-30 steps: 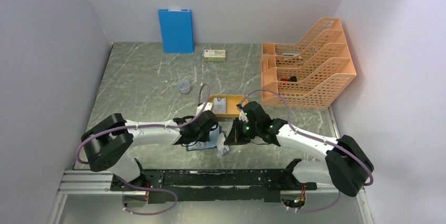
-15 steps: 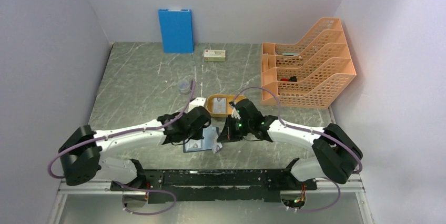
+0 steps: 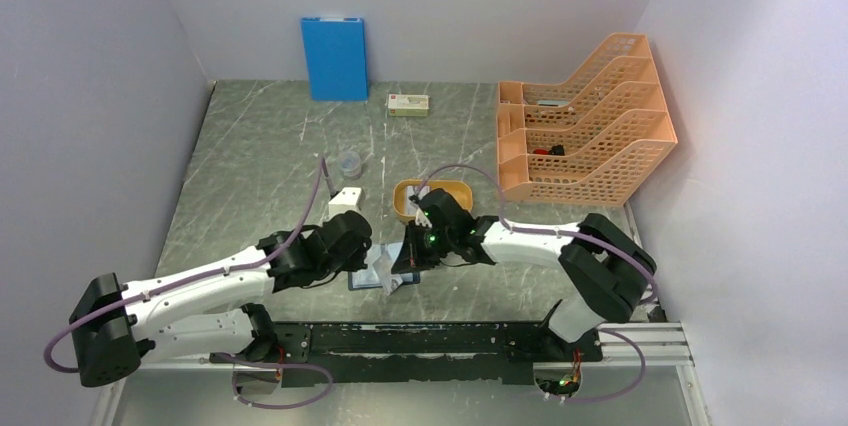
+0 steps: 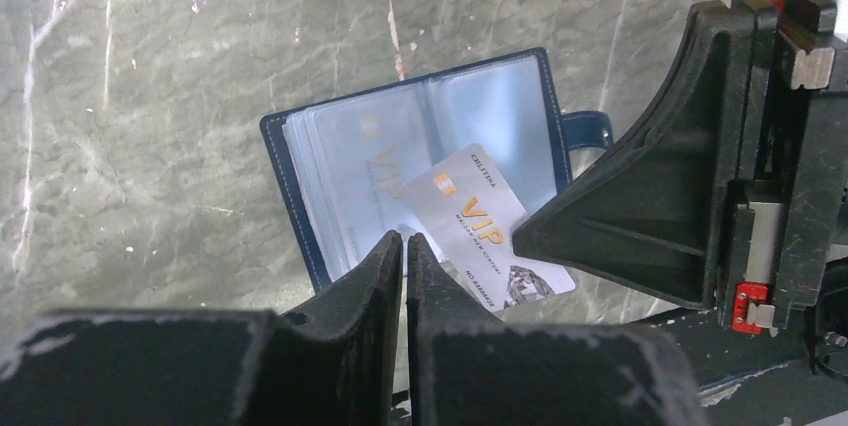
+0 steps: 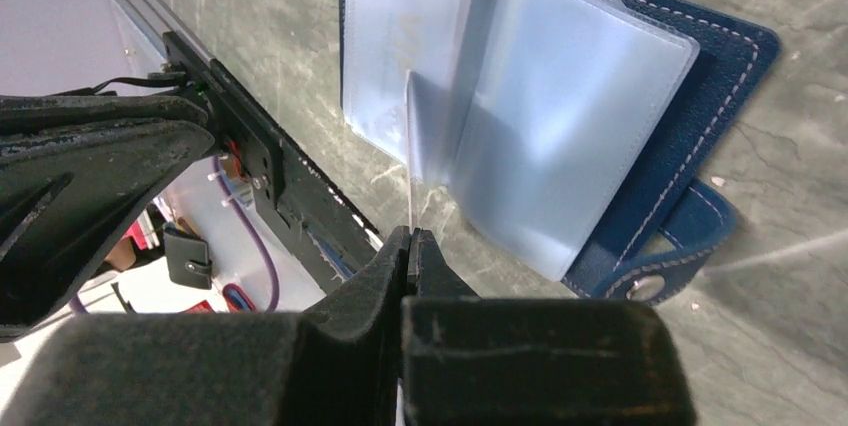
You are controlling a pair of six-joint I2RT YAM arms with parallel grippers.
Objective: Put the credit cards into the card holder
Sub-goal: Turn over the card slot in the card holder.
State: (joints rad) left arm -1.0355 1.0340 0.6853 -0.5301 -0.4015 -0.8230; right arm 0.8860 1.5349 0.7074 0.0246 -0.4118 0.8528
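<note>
Silver-grey into clear plastic: mid-insertion of one card, not yet seated.

Nearest, almost shut on nothing: left end effector (image 4: 404, 243), poised at the near edge of the card holder (image 4: 345, 161), spread open on the counter (image 3: 260, 166) close to the arm bases. Just beyond, pinched tight on one of the credit cards (image 4: 482, 231): right end effector (image 5: 410, 238), angling it onto the sleeve pages (image 5: 570, 116). Corner inside a pocket or merely on top: cannot tell. Next, by judgement: line up with a sleeve mouth, then slide in flat. Farther back, orange tray (image 3: 447, 184).
</note>
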